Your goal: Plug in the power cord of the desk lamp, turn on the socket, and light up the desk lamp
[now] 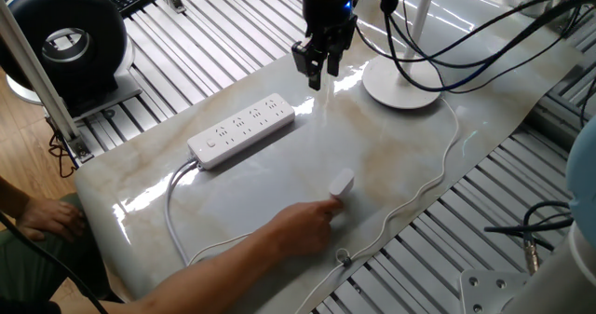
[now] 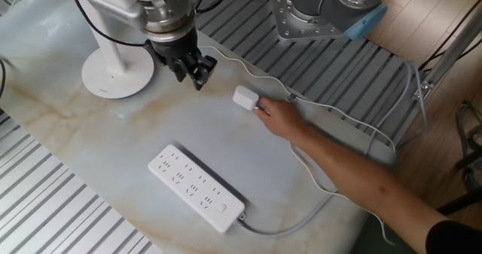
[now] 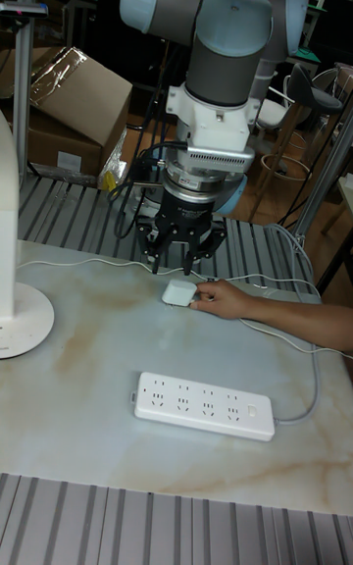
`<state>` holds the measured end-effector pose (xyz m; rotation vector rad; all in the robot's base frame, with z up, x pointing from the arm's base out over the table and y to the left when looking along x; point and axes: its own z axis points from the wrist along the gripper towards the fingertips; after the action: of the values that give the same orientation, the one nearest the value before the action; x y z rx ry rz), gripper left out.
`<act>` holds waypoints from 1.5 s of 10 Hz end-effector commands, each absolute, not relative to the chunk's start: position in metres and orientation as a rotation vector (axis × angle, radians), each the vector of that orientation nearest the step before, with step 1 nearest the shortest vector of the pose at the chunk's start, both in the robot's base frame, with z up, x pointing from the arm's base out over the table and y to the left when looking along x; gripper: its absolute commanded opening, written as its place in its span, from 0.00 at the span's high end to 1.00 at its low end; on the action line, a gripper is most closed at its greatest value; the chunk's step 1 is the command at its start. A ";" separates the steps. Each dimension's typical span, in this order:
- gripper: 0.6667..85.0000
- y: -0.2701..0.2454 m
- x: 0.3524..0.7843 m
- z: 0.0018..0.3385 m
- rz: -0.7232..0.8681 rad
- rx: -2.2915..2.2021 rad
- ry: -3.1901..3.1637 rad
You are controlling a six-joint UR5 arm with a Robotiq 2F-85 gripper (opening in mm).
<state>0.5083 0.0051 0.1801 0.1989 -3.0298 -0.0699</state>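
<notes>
The power cord's boxy white plug (image 1: 343,183) (image 2: 245,98) (image 3: 179,293) is held just above the marble table by a person's hand (image 1: 304,225) (image 2: 279,119) (image 3: 227,300). Its thin cable (image 1: 451,146) runs back to the desk lamp, whose round base (image 1: 400,87) (image 2: 117,74) (image 3: 25,321) carries a thin pole (image 1: 425,14). The socket (image 1: 242,129) (image 2: 196,188) (image 3: 203,405) lies flat with nothing plugged in. My gripper (image 1: 322,72) (image 2: 193,76) (image 3: 180,256) hangs open and empty above the table, between lamp base and plug, a short way from the plug.
A black round fan (image 1: 65,39) stands at the far left, off the table. The strip's thicker white cable (image 1: 173,211) loops toward the front edge. Black robot cables (image 1: 484,34) hang over the lamp side. The person's forearm (image 2: 361,175) reaches across the table.
</notes>
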 end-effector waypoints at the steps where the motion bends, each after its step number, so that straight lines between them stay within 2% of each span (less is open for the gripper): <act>1: 0.45 0.009 0.503 0.181 -0.062 0.148 -2.998; 3: 0.51 0.011 0.494 0.183 -0.060 0.124 -2.955; 4: 0.55 0.025 0.491 0.179 -0.114 0.092 -2.954; 6: 0.69 0.028 0.489 0.172 -0.081 0.112 -2.963; 7: 0.71 0.025 0.490 0.173 -0.058 0.128 -2.962; 8: 0.99 0.029 0.503 0.173 -0.044 0.055 -2.998; 10: 1.00 0.032 0.507 0.173 -0.063 -0.015 -3.008; 12: 1.00 0.055 0.502 0.177 -0.196 -0.085 -2.986; 15: 1.00 0.053 0.501 0.174 -0.179 -0.043 -2.993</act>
<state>0.5011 0.0443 0.1726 -0.0320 -2.9940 -0.1375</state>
